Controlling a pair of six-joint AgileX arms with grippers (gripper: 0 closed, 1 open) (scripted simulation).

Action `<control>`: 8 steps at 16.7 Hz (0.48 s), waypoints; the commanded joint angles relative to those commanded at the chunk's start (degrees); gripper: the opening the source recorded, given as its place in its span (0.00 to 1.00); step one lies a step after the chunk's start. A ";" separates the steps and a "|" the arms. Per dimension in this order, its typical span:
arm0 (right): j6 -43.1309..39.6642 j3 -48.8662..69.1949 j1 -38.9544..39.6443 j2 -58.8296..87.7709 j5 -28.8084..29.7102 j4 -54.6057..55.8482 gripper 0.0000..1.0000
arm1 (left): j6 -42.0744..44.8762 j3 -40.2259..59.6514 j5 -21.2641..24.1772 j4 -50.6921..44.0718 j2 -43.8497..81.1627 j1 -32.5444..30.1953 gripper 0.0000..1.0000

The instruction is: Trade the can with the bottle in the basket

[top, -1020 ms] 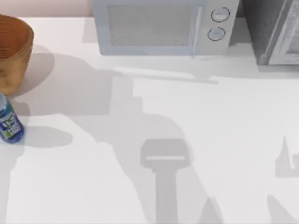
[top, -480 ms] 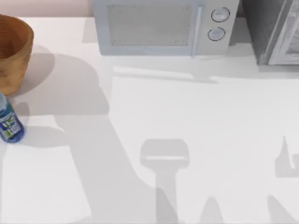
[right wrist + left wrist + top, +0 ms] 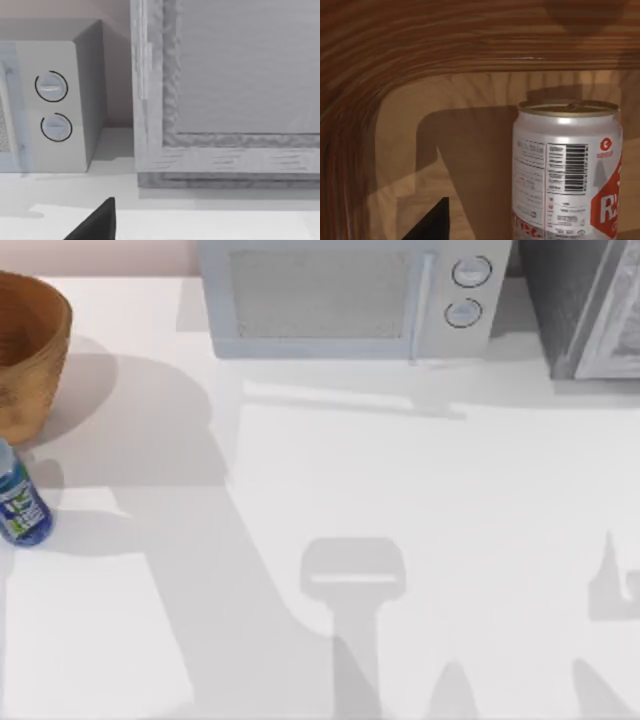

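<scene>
White microwave [image 3: 345, 300] at the table's [image 3: 420, 520] back edge — grey cabinet [image 3: 585, 305] beside it

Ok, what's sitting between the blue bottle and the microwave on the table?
Nothing. In the top view, the stretch from the bottle to the microwave is bare white table, crossed by shadows.

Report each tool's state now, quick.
Left tool: inside the basket beside the can; state cannot be told.
Right tool: state cannot be told.
</scene>
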 joint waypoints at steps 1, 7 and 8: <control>0.00 0.00 0.00 0.00 0.00 0.00 1.00 | -0.25 -1.28 -0.03 1.67 0.31 -0.24 1.00; 0.00 0.00 0.00 0.00 0.00 0.00 1.00 | -1.20 -6.27 -0.11 8.16 1.52 -1.18 1.00; 0.00 0.00 0.00 0.00 0.00 0.00 1.00 | -1.20 -6.27 -0.11 8.16 1.52 -1.18 1.00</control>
